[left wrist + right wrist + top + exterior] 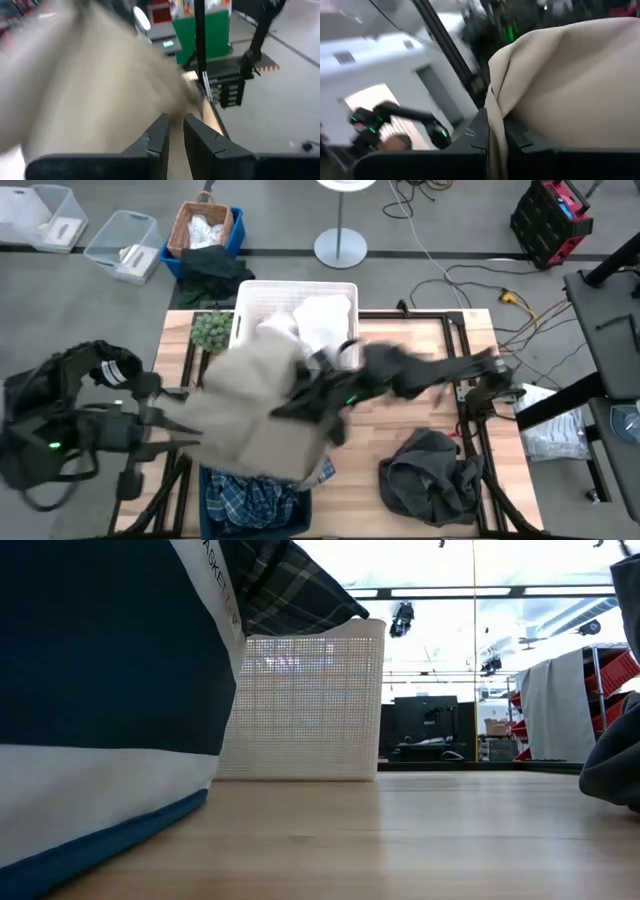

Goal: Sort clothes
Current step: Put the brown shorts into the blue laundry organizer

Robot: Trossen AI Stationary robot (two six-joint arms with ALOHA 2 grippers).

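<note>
The beige khaki garment [255, 405] hangs spread in the air over the middle-left of the bench [420, 415], blurred, held up between the two arms. The right gripper [495, 131] is pinched on a fold of it: in the right wrist view the cloth runs down between the narrow fingers [479, 131]. The left gripper [175, 131] sits at the garment's left side; its fingers [159, 134] stand close together, nearly touching, with the beige cloth just ahead of them, and whether cloth is caught between them I cannot tell.

Under the garment's near edge, the blue-white plaid shirt [245, 495] lies in a blue bin [305, 505] at the front of the bench; in the low view the plaid spills over the bin's top [285, 585]. A dark grey garment [430, 470] lies crumpled on the bench at front right, well apart from the bin. Large white cloth pieces [315, 320] fill a white mesh basket [250, 295] at the back of the bench, and a small green fuzzy lump [211, 330] lies just beside it on the left. Beyond, on the floor, stands a wicker basket [190, 225]
</note>
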